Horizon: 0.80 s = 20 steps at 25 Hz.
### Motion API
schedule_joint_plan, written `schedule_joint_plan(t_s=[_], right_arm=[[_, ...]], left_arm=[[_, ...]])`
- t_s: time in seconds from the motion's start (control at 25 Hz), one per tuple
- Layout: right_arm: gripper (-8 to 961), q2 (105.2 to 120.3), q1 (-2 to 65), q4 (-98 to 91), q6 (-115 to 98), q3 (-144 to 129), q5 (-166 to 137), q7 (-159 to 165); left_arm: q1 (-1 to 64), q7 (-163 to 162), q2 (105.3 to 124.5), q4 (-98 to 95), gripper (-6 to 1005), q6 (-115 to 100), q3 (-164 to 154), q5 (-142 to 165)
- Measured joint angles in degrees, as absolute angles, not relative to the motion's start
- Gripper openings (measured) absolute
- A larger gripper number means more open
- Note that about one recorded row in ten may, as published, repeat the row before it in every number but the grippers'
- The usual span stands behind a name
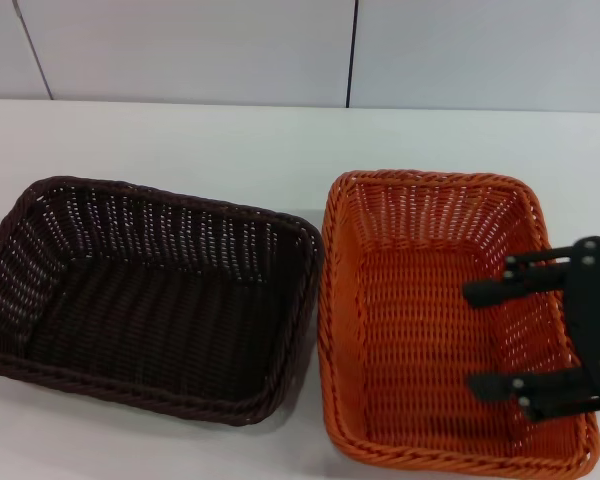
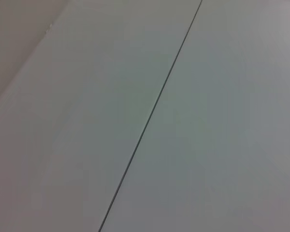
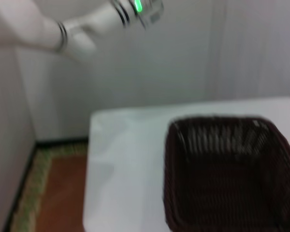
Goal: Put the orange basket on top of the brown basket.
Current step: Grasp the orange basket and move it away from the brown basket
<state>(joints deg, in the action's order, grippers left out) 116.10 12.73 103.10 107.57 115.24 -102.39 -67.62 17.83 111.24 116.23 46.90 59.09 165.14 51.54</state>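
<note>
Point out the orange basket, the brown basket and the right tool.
orange basket (image 1: 400, 330), head view, woven floor.
brown basket (image 1: 150, 320), head view, woven floor.
right tool (image 1: 495, 340), head view, between its two black fingertips.

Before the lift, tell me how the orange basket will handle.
The orange basket looks light: openwork weave, nothing in it. Its braided rim suggests it holds shape. If gripped at one side by the right gripper, now open above it, it may tilt.

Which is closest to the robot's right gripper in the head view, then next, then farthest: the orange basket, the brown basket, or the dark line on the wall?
1. The orange basket, right under the right gripper.
2. The brown basket, beside it on the left.
3. The dark wall line, up at the back.
</note>
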Motion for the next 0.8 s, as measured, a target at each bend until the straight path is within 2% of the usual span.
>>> schedule_joint_plan(t_s=[0.2, 0.32, 0.52, 0.8], right_arm=[[714, 115.08, 10.62, 108.50, 107.69, 112.75, -107.25, -65.71], [713, 114.98, 9.95, 110.33, 107.71, 111.05, -109.65, -65.19], [710, 115.88, 9.14, 111.94, 107.69, 107.27, -116.56, -65.06], [709, 116.16, 9.84, 107.89, 107.49, 105.38, -117.54, -67.11]], left_arm=[[18.94, 112.10, 116.46, 46.97, 827, 59.05, 165.14, 50.86], [19.10, 112.14, 116.60, 47.15, 827, 59.05, 165.15, 50.86], [19.21, 112.22, 116.95, 47.70, 827, 59.06, 165.14, 50.86], [18.36, 112.24, 117.41, 48.58, 827, 59.46, 165.15, 50.72]])
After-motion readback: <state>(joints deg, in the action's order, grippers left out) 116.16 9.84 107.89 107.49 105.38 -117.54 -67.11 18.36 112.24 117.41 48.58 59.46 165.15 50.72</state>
